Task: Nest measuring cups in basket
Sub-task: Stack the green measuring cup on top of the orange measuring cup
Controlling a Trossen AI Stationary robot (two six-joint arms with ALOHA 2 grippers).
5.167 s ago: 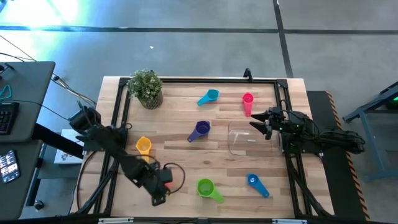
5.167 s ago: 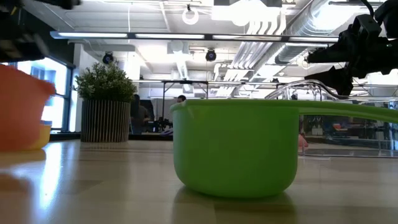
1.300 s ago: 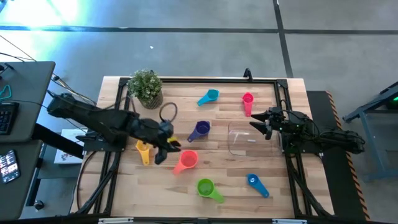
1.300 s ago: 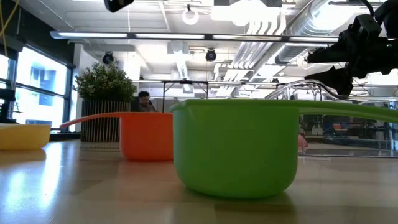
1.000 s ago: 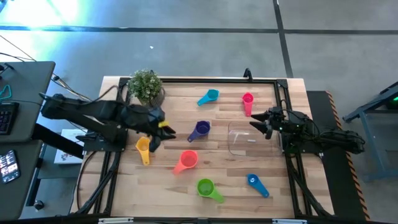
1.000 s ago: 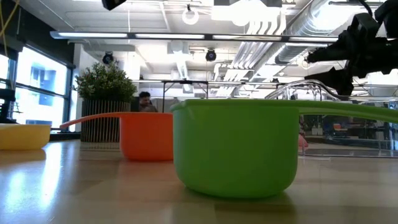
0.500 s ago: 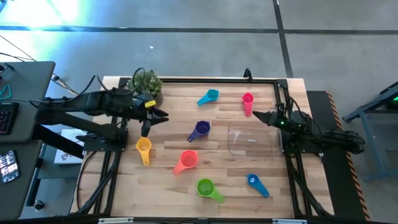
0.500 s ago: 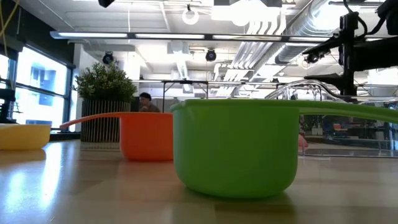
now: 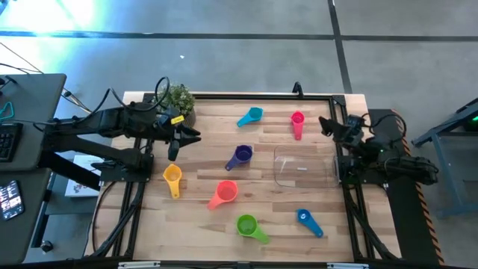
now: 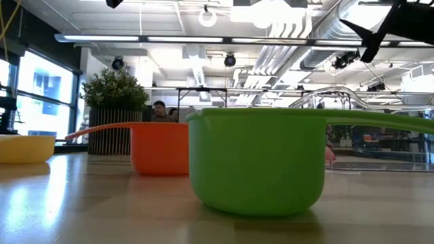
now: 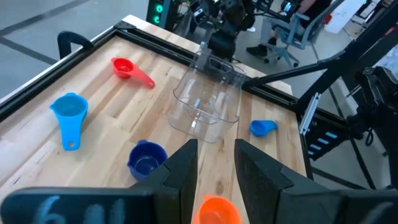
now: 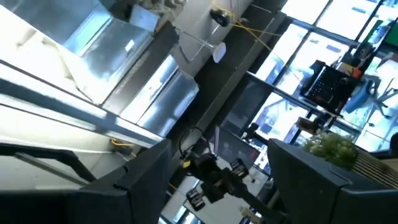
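Since half a second ago the right gripper [image 9: 326, 123] has lifted and withdrawn from the basket [image 9: 302, 166] toward the desk [image 9: 216, 161] edge; the left gripper [image 9: 184, 137] has barely shifted. We judge the task not begun: the clear, smooth, round-cornered basket holds nothing. Left fingers [image 11: 186, 165] stand narrowly apart, empty; right fingers [image 12: 146, 171] spread wide, empty. Beyond the left fingers lie the glossy plastic purple cup [image 9: 240, 156], salmon cup [image 9: 223, 193] and blue cup [image 9: 172, 177]. The magenta cup [image 9: 297, 122] lies well below the right fingers.
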